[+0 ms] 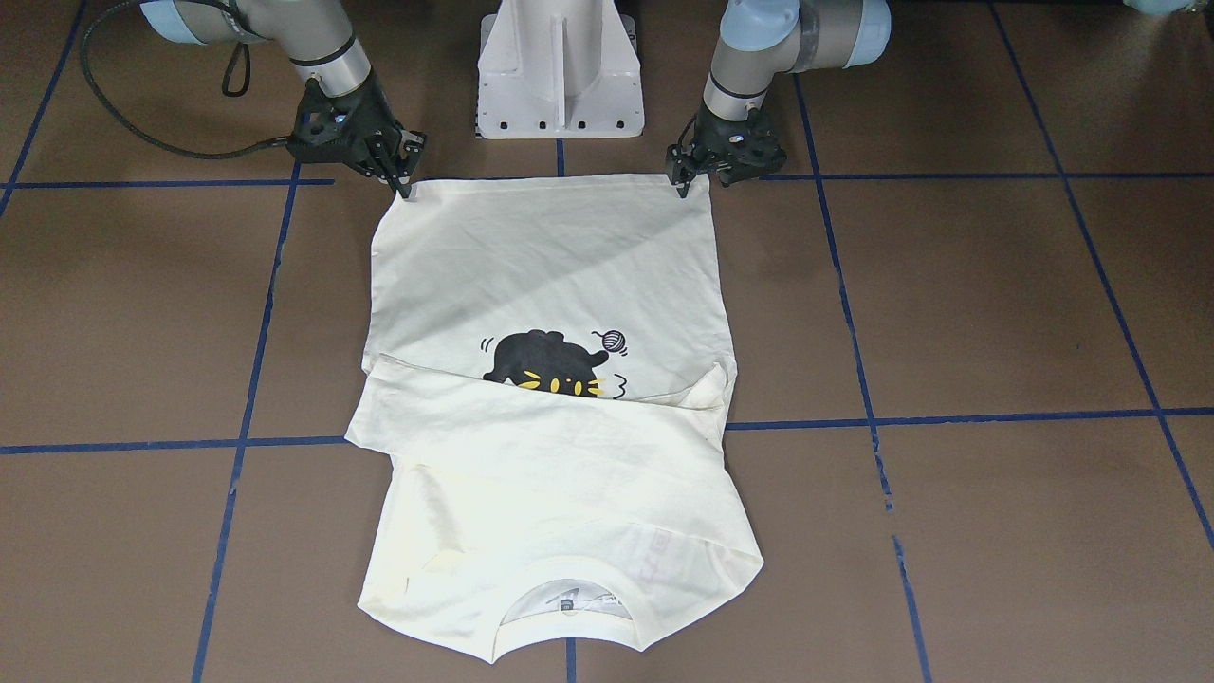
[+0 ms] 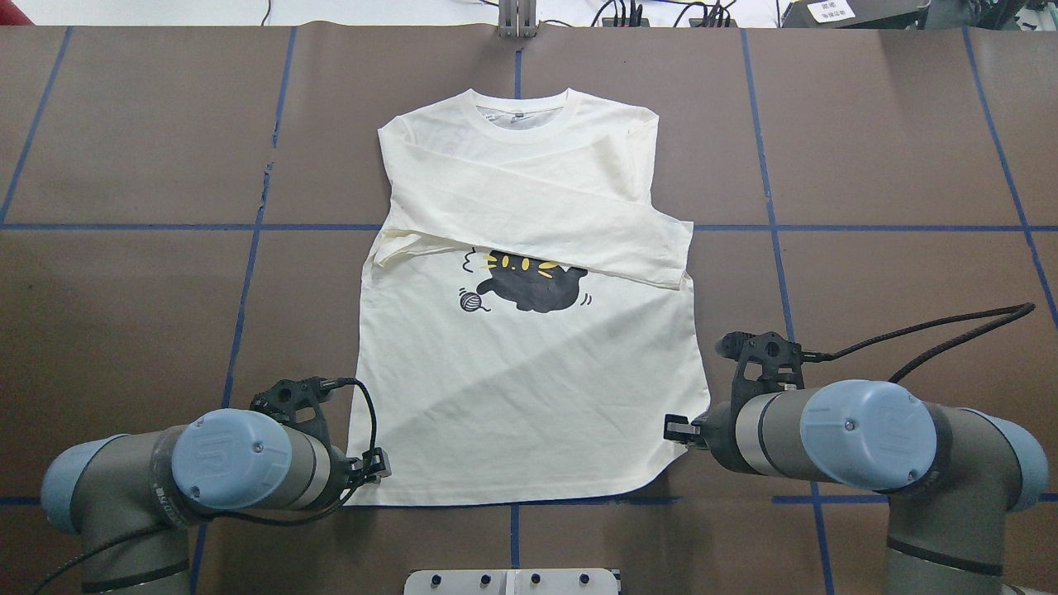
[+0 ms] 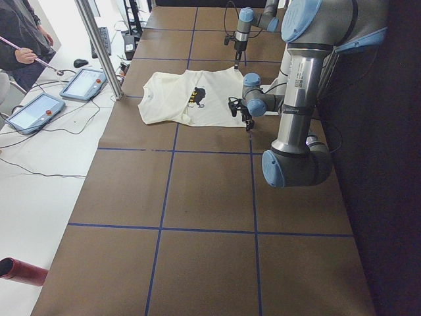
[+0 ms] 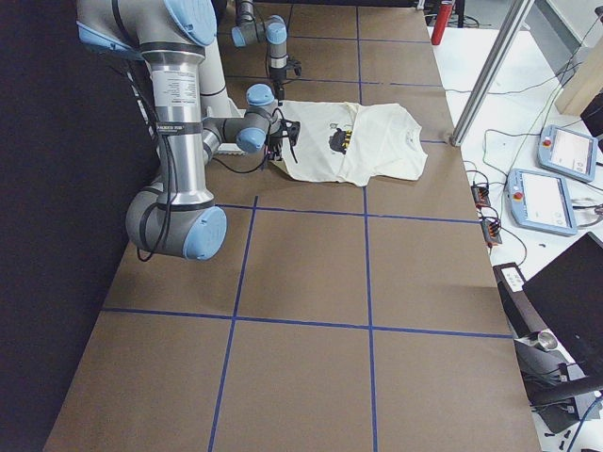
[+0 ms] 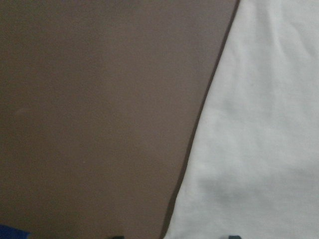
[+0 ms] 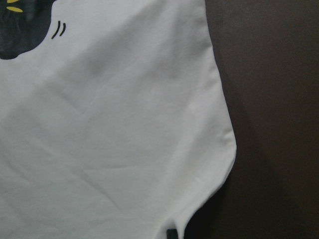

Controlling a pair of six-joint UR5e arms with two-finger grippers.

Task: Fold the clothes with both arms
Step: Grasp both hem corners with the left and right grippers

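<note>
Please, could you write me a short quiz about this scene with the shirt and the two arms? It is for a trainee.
1. True or false: the sleeves lie folded across the front of the shirt.
2. Where do the left pincer and the right pincer stand? A at the collar; B at the corners of the hem; C at the sleeve cuffs.
3. Fill in: a folded sleeve hides part of the black ___ print.
Key: 1 true; 2 B; 3 cat.
</note>
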